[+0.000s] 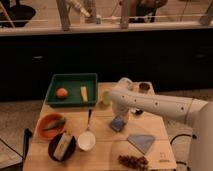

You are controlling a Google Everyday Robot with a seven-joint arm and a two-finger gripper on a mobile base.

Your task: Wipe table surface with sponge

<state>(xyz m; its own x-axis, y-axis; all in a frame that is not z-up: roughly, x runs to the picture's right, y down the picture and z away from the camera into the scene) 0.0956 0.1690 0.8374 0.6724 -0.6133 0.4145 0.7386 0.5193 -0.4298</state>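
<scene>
The light tan plank table surface [105, 145] fills the lower middle of the camera view. The small blue sponge [118, 123] lies tilted on it, right of centre. My gripper [120, 116] hangs from the white arm [155, 104] that reaches in from the right, and it sits directly on top of the sponge, at its upper edge. The gripper's end is in view.
A dark green tray [72, 89] with an orange and a yellow item stands at back left. An orange bowl [50, 125], a dark bowl [61, 146] and a white bowl [86, 141] sit at front left. A blue-grey cloth [142, 141] and grapes [133, 161] lie front right. A green cup [105, 98] and a dark can [144, 87] stand behind.
</scene>
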